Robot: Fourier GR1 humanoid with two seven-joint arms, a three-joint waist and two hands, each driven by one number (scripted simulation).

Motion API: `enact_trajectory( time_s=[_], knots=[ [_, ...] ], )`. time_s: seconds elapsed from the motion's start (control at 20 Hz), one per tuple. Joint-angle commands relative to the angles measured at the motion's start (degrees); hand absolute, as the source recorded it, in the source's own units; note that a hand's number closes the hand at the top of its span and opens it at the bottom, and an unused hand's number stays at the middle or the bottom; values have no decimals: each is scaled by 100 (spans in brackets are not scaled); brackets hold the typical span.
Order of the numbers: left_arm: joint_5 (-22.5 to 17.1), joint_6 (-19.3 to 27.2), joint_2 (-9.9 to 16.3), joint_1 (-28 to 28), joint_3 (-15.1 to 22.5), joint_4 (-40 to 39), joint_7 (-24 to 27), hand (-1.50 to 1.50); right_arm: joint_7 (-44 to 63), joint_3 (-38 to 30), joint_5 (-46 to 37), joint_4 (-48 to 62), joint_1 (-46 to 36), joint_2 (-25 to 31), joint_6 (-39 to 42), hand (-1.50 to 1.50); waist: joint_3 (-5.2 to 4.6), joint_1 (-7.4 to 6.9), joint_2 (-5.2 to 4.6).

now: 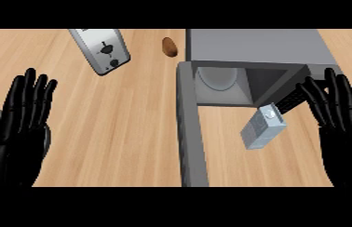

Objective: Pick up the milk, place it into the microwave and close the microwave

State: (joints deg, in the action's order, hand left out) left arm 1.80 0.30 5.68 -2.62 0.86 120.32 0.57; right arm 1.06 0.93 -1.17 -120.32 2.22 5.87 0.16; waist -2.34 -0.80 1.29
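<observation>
Since the milk (262, 128) looks light, stiff and smooth, the spread right hand (333, 110) at three o'clock should clasp its flat sides.

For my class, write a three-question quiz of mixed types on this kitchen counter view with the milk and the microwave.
1. True or false: the microwave door is shut.
2. Multiple choice: the milk carton lies (A) inside the microwave, (B) on the counter in front of the microwave's opening, (C) in the right hand.
3. Fill in: the small brown object lies between the microwave and the ____.

Key:
1. False; the door stands open.
2. B; both the right hand and the left hand are open and hold nothing.
3. Toaster.
</observation>
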Motion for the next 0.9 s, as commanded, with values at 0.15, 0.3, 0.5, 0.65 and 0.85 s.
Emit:
enact_trajectory(
  time_s=[0.15, 0.3, 0.5, 0.65, 0.85],
  knots=[
    [-400, -125, 235, 475, -422, -68, -427, -150, 1452, -597, 11, 205, -1101, 265, -366, -150, 230, 63, -136],
    [-1448, -389, -129, -106, -355, 101, -558, -150, 1935, -567, 567, 381, -1244, 143, -254, -150, 224, -11, -125],
    [-2007, -600, 130, -541, -770, 772, -889, -150, 2540, -850, 658, 604, -1934, 327, -473, -150, 231, 9, -121],
    [-2296, -763, 147, -892, -969, 1055, -912, -150, 2970, -869, 493, 441, -2028, 395, -677, -150, 232, 33, -119],
    [-2997, -922, 349, -1278, -1493, 1632, -1325, -150, 3060, -1055, 464, 681, -1972, 624, -554, -150, 232, 18, -119]
  ],
)
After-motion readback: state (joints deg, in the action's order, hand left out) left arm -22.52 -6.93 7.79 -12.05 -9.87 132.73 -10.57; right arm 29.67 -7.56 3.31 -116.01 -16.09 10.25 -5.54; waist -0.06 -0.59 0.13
